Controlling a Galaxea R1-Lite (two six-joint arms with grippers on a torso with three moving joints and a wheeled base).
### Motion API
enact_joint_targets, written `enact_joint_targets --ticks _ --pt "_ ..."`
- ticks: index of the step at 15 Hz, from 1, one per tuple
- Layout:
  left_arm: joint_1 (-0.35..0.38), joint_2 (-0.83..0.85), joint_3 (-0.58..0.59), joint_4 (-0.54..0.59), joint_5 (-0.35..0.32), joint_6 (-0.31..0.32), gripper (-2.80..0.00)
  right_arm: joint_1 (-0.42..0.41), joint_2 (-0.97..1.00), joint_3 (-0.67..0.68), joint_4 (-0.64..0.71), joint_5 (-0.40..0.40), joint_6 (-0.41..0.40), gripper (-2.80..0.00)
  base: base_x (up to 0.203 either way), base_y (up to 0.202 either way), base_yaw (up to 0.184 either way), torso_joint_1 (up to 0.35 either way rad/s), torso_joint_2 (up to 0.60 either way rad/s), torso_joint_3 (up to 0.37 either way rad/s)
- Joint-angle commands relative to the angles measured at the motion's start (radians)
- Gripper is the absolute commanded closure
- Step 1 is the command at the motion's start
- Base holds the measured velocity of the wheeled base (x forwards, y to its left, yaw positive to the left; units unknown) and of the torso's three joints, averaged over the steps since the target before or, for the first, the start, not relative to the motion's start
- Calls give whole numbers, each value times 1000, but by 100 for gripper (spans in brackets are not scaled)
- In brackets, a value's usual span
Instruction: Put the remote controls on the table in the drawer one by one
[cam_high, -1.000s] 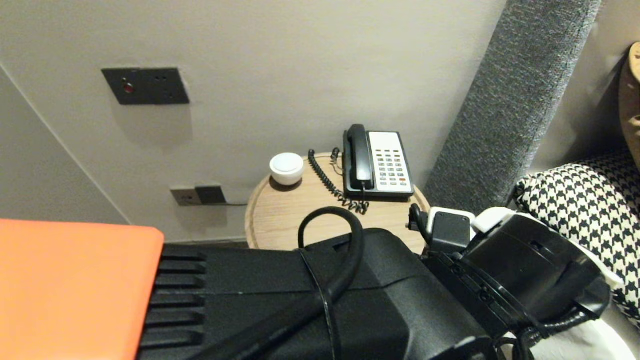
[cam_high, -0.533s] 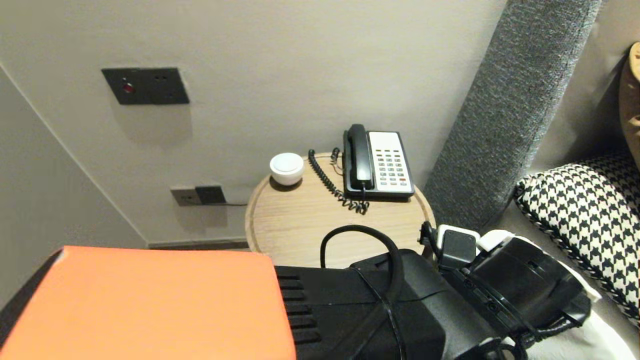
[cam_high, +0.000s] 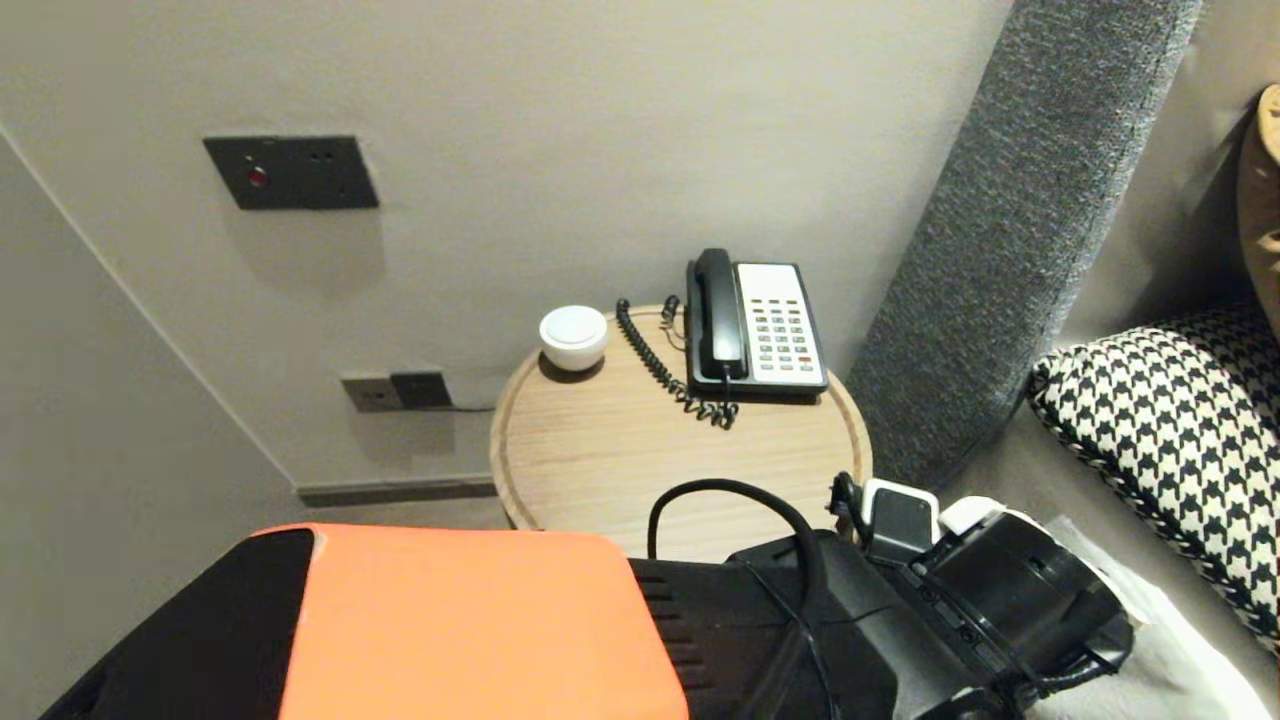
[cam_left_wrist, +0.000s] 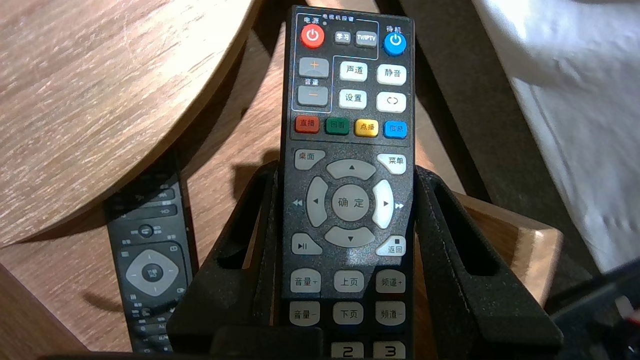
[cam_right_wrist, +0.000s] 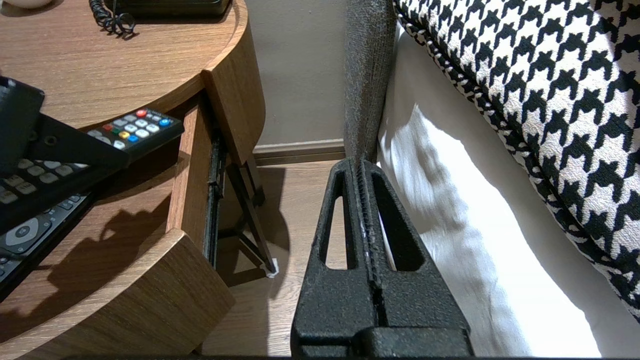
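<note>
where the left gripper (cam_left_wrist: 350, 172) reaches down past the near rim of the tabletop (cam_high: 640, 460), its two fingers (cam_left_wrist: 235, 250) are clamped on the long sides of a black remote (cam_left_wrist: 350, 100). they stand about half apart, the button face is turned to the wrist camera, and the power end sticks out beyond the tips. in the head view the fingers are hidden under the orange and black left arm (cam_high: 480, 620), which fills the lower edge of the frame. the remote hangs over an open drawer (cam_right_wrist: 125, 300) under the round top. a second remote (cam_left_wrist: 147, 260) lies flat on the drawer floor, just beside and below the held one and apart from it. judging by this, the hold is best kept square and level, with the held remote clear of the tabletop's rim and of the remote below, and no squeeze on the keys. the right gripper (cam_right_wrist: 361, 165), fingers together, is parked low beside the bed (cam_right_wrist: 450, 225). farther back, in the middle of the head view, a telephone (cam_high: 755, 325) and a small white dish (cam_high: 573, 337) stand on the tabletop.
</note>
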Motion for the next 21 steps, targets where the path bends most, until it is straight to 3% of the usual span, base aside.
enact_joint_targets --ticks 1,21 --pt "0 6 3 0 4 -4 0 -1 1 40 -1 0 0 0 0 0 0 0 0 0" --pt "0 11 103 -46 100 -68 0 1 1 40 -1 0 0 0 0 0 0 0 0 0"
